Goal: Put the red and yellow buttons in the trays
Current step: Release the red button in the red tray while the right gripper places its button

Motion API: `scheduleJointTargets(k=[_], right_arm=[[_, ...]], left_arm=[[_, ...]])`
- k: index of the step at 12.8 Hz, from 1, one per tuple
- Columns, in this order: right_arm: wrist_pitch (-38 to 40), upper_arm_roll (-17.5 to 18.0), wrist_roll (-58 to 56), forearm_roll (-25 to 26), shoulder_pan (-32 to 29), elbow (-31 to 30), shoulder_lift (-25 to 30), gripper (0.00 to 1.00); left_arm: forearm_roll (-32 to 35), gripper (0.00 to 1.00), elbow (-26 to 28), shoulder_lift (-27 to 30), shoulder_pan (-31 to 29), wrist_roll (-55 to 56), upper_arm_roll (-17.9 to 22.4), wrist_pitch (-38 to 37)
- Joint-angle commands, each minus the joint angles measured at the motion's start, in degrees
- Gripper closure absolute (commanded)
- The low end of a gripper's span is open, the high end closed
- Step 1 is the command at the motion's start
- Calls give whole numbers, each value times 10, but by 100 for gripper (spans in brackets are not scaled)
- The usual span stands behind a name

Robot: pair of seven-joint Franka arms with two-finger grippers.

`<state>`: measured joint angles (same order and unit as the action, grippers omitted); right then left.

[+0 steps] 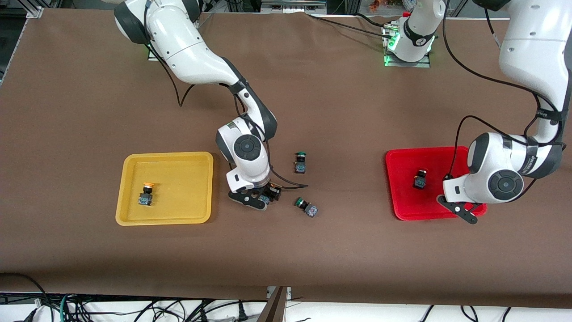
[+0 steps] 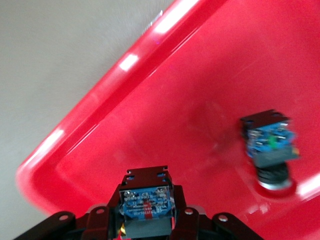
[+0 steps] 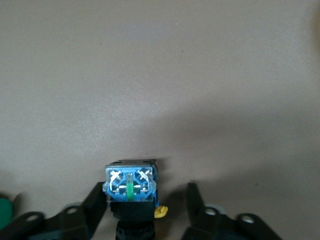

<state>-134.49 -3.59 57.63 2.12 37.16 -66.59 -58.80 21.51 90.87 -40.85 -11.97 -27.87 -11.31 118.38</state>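
Note:
The yellow tray (image 1: 178, 213) holds one yellow-capped button (image 1: 146, 195). My right gripper (image 1: 261, 197) is low over the table beside that tray, open, its fingers (image 3: 96, 200) on either side of a dark button (image 3: 129, 185) lying on the table. That button's cap is hidden; a yellow bit shows beside it. The red tray (image 1: 404, 197) holds one button (image 1: 420, 179), which also shows in the left wrist view (image 2: 267, 145). My left gripper (image 1: 462, 210) is over the red tray's (image 2: 100, 125) near corner, shut on another button (image 2: 147, 202) whose cap is hidden.
Two green-capped buttons lie on the brown table between the trays, one (image 1: 300, 162) farther from the front camera and one (image 1: 306, 207) nearer, both close to my right gripper. A green cap edge (image 3: 3, 212) shows in the right wrist view.

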Motion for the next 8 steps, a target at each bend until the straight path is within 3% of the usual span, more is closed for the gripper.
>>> scheduleJointTargets(k=[1, 2, 3, 6, 8], right_arm=[[7, -8, -6, 10, 4, 21, -4, 100], [26, -10, -16, 10, 0, 21, 8, 100], [62, -10, -49, 8, -8, 21, 18, 100], [168, 5, -196, -11, -82, 21, 81, 100], [215, 4, -309, -40, -134, 20, 99, 100]], left_arm=[[-14, 70, 11, 0, -9, -24, -10, 16], [-14, 42, 12, 0, -9, -24, -10, 16], [-15, 0, 12, 0, -9, -24, -10, 16], [-15, 0, 7, 16, -10, -23, -13, 3], [-56, 0, -3, 55, -10, -20, -27, -33]])
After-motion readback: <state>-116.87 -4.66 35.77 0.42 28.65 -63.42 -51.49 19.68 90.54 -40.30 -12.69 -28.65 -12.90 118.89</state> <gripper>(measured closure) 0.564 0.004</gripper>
